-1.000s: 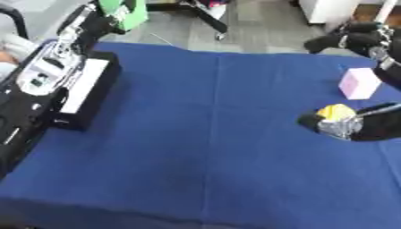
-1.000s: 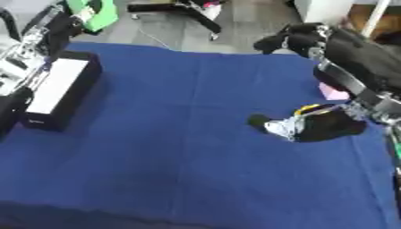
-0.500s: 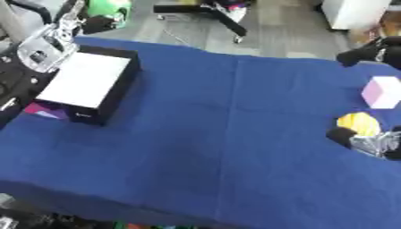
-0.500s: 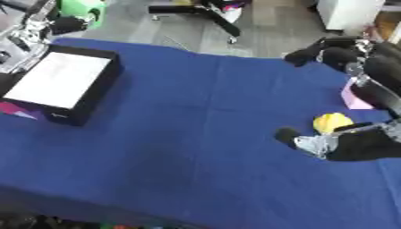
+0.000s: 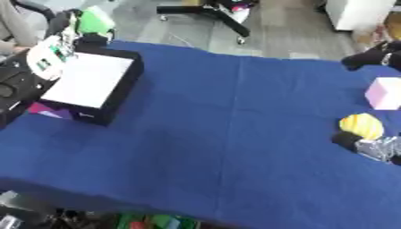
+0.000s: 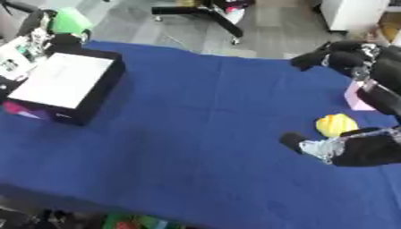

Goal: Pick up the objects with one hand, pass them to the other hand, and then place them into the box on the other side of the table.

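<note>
We see a table in blue cloth | black box at our left edge | yellow object and pink block at right, apart

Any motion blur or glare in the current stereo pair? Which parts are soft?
Left eye view: soft all over, the yellow object and pink block have smeared edges; no glare on the blue cloth. Right eye view: equally soft, the left hand is a blur, the box top reads flat white, no hard shadows.
</note>
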Controlling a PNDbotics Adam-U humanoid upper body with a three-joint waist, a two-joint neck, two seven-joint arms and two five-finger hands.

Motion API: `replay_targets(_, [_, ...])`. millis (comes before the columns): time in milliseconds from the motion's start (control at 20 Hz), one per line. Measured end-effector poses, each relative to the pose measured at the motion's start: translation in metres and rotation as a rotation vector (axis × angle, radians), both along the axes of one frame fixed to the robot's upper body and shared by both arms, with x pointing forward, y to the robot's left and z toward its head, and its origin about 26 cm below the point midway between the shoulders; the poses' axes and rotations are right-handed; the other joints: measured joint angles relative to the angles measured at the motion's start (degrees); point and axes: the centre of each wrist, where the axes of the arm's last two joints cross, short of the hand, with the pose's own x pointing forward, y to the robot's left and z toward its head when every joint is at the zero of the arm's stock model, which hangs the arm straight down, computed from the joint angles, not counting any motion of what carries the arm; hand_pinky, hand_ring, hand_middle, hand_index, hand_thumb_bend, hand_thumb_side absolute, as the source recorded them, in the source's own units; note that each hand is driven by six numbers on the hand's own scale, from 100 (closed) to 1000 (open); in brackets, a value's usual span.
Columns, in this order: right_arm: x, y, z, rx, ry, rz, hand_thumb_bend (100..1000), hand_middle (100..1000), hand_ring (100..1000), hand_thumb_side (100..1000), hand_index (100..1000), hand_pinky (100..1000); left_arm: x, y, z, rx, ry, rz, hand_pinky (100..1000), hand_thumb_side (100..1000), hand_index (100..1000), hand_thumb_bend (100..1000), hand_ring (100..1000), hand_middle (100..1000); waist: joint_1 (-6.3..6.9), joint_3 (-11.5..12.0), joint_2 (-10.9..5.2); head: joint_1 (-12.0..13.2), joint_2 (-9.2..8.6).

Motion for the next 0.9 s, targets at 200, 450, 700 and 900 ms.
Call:
replay_targets(200, [0.000, 0.001, -0.001, -0.005, 0.001, 0.006, 534, 699, 788, 460, 847, 777, -0.004, 0.008, -0.023, 0.040, 0.104, 0.057, 672, 199, 777, 452, 548, 514, -0.03, -0.13, 0.00, 0.22, 0.00])
replay_targets(450, [0.000, 0.001, -0.001, -0.006, 0.002, 0.006, 533, 698, 788, 460, 847, 777, -0.010, 0.021, -0.046, 0.068, 0.224, 0.113, 672, 209, 793, 485, 576, 542, -0.19, -0.18, 0.00, 0.25, 0.00])
replay_targets(700, [0.000, 0.001, -0.002, -0.006, 0.006, 0.005, 531, 698, 788, 462, 847, 777, -0.015, 0.030, -0.059, 0.102, 0.307, 0.137, 715, 239, 861, 512, 703, 696, -0.29, -0.14, 0.00, 0.26, 0.00])
replay_targets(900, [0.000, 0.001, -0.002, -0.007, 0.008, 0.003, 530, 698, 788, 462, 848, 777, -0.018, 0.035, -0.063, 0.139, 0.343, 0.156, 779, 393, 937, 647, 837, 834, -0.30, -0.06, 0.00, 0.31, 0.00])
